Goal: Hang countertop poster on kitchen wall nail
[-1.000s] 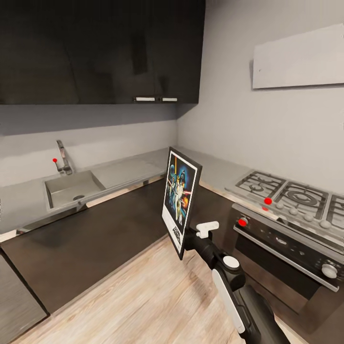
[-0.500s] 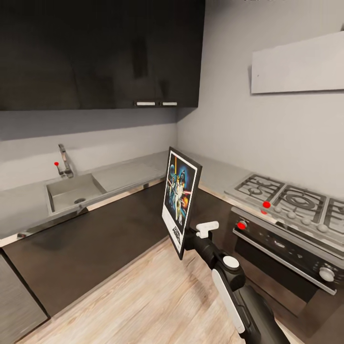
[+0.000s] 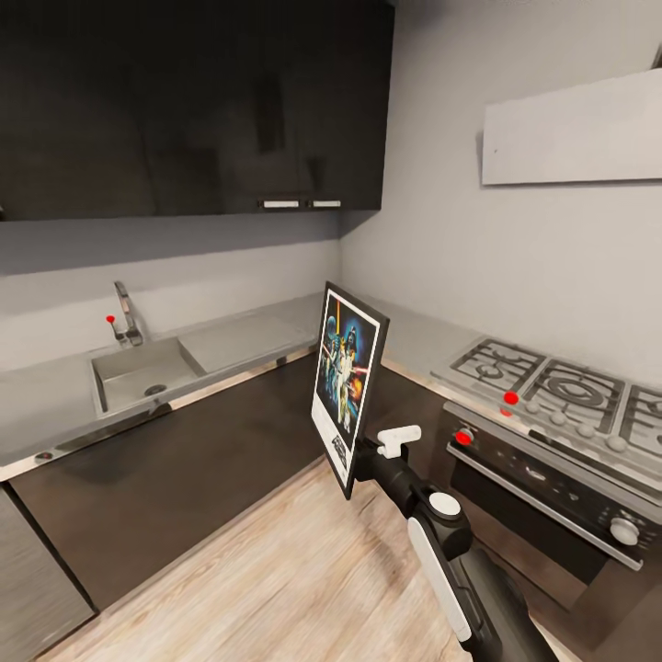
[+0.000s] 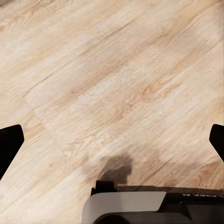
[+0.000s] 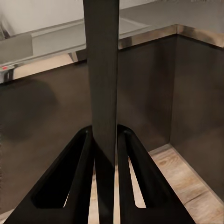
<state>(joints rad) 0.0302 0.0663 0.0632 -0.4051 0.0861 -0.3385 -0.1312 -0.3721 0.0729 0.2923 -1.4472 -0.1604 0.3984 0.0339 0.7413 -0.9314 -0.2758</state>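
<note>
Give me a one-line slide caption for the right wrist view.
Right gripper clamps the poster edge-on, kitchen countertop and dark cabinets beyond.

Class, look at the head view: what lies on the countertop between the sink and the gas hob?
In the head view, the countertop between the sink and the hob is bare pale grey; the poster, held by the right gripper, hides part of the corner.

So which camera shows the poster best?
The head view: the poster stands upright in the right gripper, with its colourful picture, white border and black frame all showing. The right wrist view catches just its dark edge, pinched between the fingers. The left wrist view looks at floor.
</note>
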